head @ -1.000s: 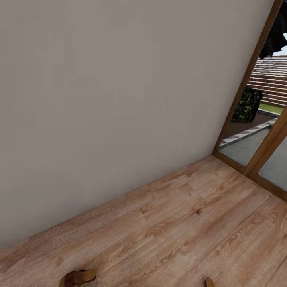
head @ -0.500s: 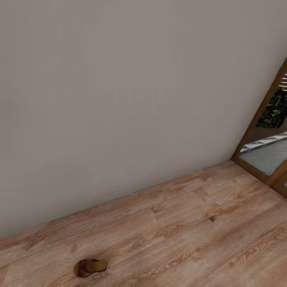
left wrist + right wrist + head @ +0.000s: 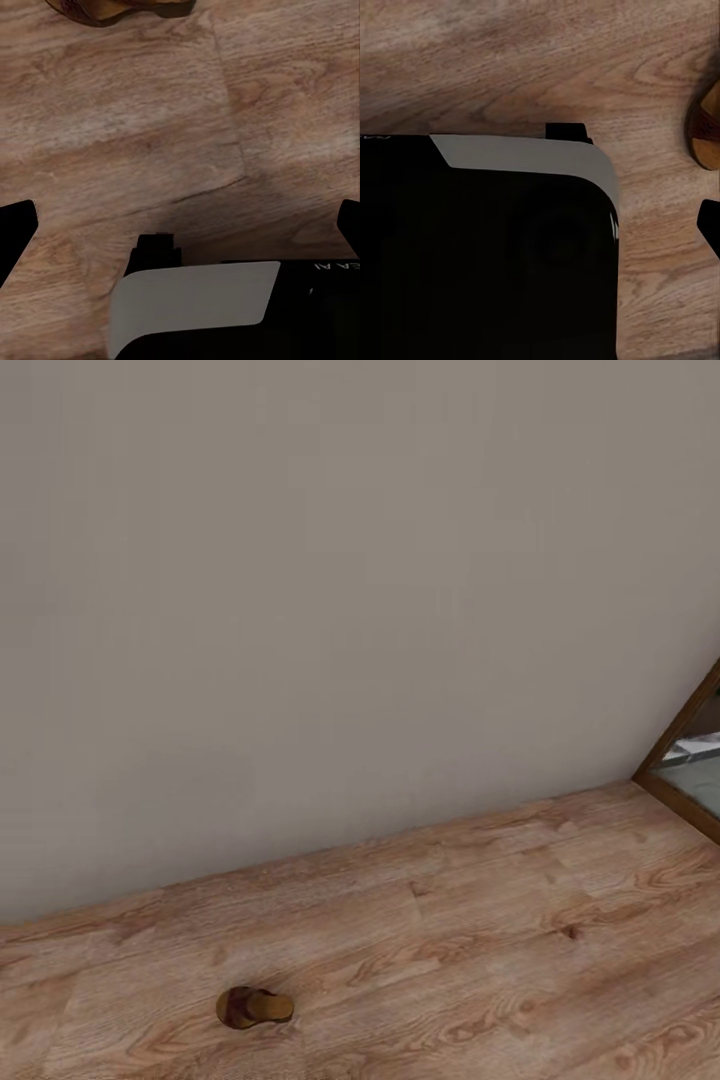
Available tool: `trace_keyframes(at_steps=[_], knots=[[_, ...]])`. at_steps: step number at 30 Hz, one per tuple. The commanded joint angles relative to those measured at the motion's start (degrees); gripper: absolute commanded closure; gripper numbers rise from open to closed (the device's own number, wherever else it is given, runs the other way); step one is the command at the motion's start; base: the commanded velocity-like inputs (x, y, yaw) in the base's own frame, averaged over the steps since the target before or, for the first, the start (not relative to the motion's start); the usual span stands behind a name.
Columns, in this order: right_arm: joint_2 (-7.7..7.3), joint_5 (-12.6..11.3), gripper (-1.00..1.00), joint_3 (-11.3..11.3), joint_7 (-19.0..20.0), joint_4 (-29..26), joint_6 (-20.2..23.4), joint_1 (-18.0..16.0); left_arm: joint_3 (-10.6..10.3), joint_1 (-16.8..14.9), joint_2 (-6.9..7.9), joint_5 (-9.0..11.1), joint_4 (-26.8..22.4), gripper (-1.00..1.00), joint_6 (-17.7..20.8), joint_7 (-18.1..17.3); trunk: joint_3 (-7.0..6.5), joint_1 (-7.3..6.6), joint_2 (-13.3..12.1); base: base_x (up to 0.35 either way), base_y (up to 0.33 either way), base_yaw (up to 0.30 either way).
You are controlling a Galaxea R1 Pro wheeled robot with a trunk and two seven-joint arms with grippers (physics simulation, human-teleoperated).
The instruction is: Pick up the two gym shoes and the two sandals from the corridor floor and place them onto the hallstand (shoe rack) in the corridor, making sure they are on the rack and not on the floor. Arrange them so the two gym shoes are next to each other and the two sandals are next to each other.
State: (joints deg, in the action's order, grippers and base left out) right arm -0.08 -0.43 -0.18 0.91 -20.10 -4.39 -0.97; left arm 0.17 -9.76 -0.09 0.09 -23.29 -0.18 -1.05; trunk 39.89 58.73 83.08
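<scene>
The left claw (image 3: 180, 221) is wide, its two black fingertips (image 3: 16, 229) far apart above the corridor floor (image 3: 150, 120), and the robot body under it carries small white letters cut off at the picture edge, not readable. Of the right claw one black fingertip (image 3: 709, 225) shows, so I cannot tell its state; a sandal (image 3: 705, 127) lies on the floor near it. In the head view one brown sandal (image 3: 254, 1007) lies on the floor (image 3: 480, 940) near the grey wall (image 3: 350, 600), its long axis along the wall, well apart from the wooden door frame (image 3: 680, 760).
</scene>
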Motion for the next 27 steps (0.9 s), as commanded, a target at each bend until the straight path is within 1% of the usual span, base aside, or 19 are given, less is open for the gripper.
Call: trace_keyframes(at_steps=[1,27], knots=[[0.0,0.0,-1.0,0.0,0.01,-0.01,0.0,0.0,0.0,0.0,0.0,0.0,0.0,-1.0,0.0,0.0,0.04,0.0,0.0,0.0,0.0,0.268],[-0.01,-0.01,-1.0,0.0,0.01,-0.01,0.0,-0.03,0.0,0.0,0.0,0.0,0.0,-1.0,0.0,0.0,0.92,0.0,0.0,0.0,0.0,0.268]])
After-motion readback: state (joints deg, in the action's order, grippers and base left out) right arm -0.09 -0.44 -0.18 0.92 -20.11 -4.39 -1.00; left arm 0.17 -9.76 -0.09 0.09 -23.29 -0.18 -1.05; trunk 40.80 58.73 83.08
